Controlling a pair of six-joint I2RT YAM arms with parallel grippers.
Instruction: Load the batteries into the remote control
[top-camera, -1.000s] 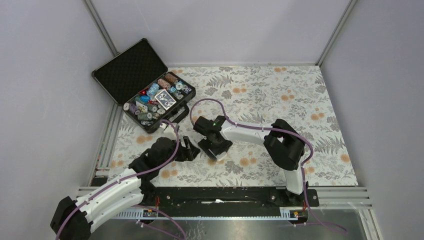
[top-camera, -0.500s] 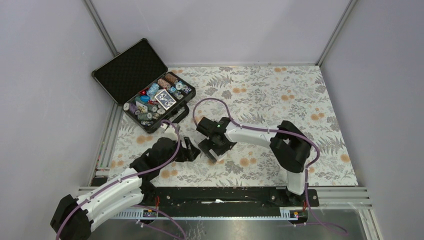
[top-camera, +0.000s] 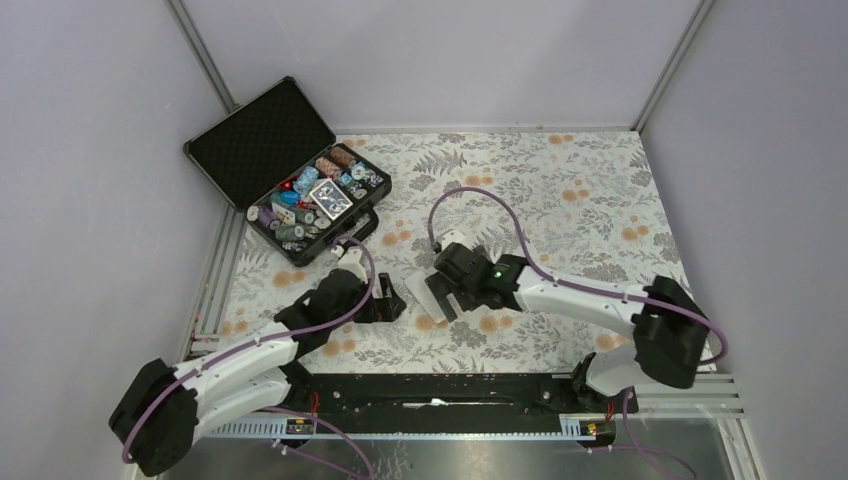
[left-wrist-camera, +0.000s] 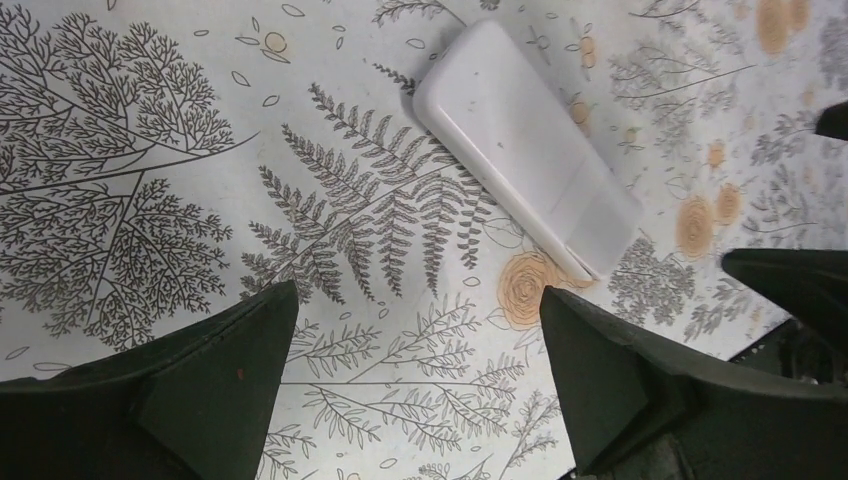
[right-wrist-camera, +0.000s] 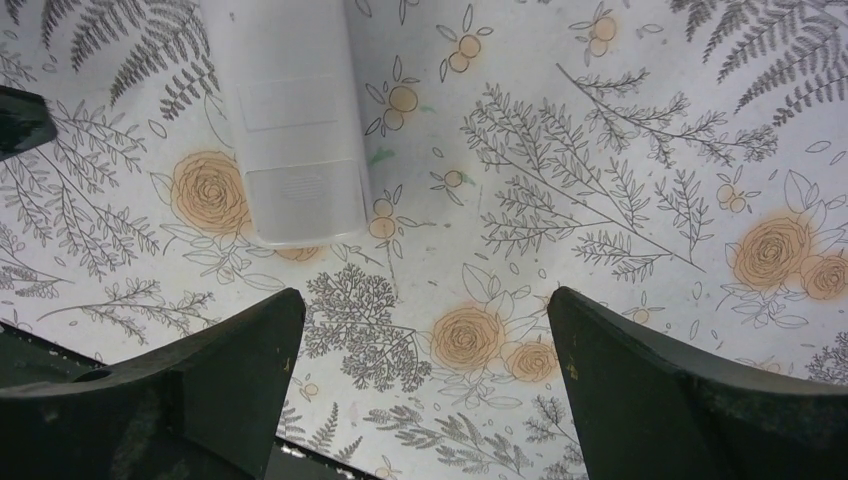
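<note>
The fern-and-flower-patterned table (top-camera: 560, 190) carried an open black foam-lined case (top-camera: 262, 145) at 10 o'clock. The left jaws and right jaws, both released and empty, flanked the small white rectangular plastic remote control (top-camera: 418, 290) (left-wrist-camera: 525, 150) (right-wrist-camera: 290, 120), lying back-up toward 7 o'clock.

Both arms stretch low and inward, left hand (left-wrist-camera: 415, 300) and right hand (right-wrist-camera: 425, 295) each spread wide, holding nothing

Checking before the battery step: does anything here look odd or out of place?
Only mildly: the remote control lies buttons-down on the floral cloth, its battery cover apparently shut, and no batteries show beside it.
</note>
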